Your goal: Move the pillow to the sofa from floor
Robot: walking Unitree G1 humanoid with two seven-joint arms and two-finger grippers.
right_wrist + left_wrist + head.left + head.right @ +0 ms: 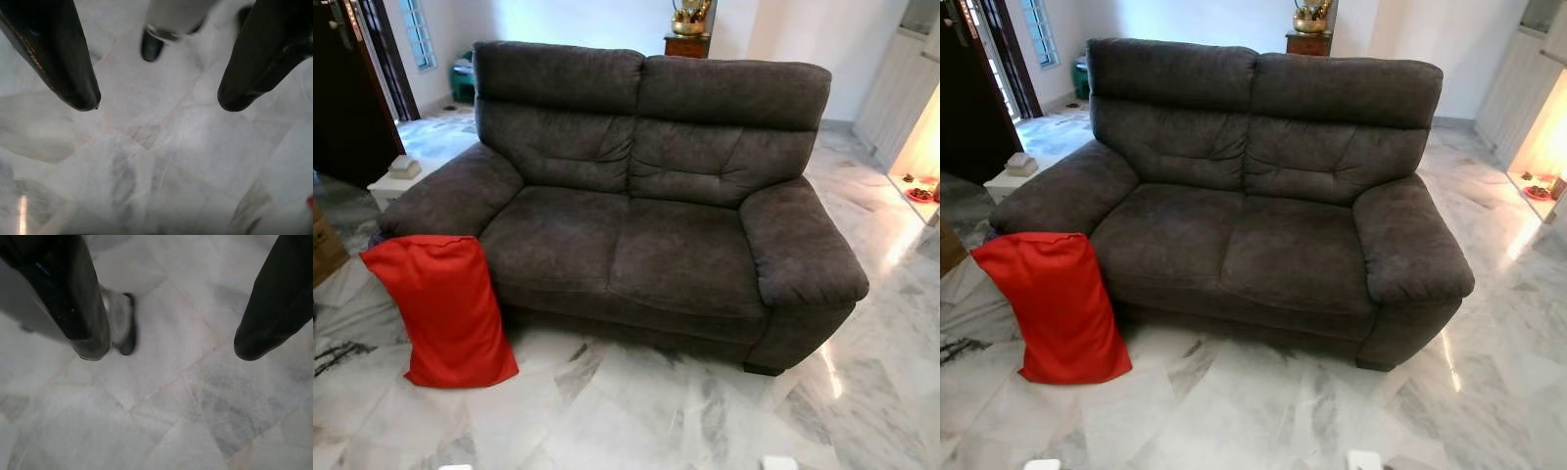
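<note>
Red fabric pillow (442, 311) stands upright on the white-grey marble tile floor (636, 411), leaning against the front of the left armrest of the dark grey two-seat fabric sofa (636, 206), touching it. Open floor in front of the pillow and along the whole sofa front. Sofa seat cushions bare, both armrests bare.

Left of the sofa: dark wooden door frame (347, 88), a small white low stand (391, 184) with a pale block on top just beside the left armrest, part of a cardboard box (325, 245) at the frame edge. Behind the sofa: wooden cabinet (687, 44) with a golden ornament (689, 15) on top. Right of the sofa: bright lit white shelf (918, 191) near floor level, well apart from the right armrest.

Left gripper (166, 350): black fingers spread wide, holding nothing, pointing down at marble floor; a robot foot (120, 325) visible beyond the fingers. Right gripper (156, 103): fingers also wide apart, empty, over floor tiles.
</note>
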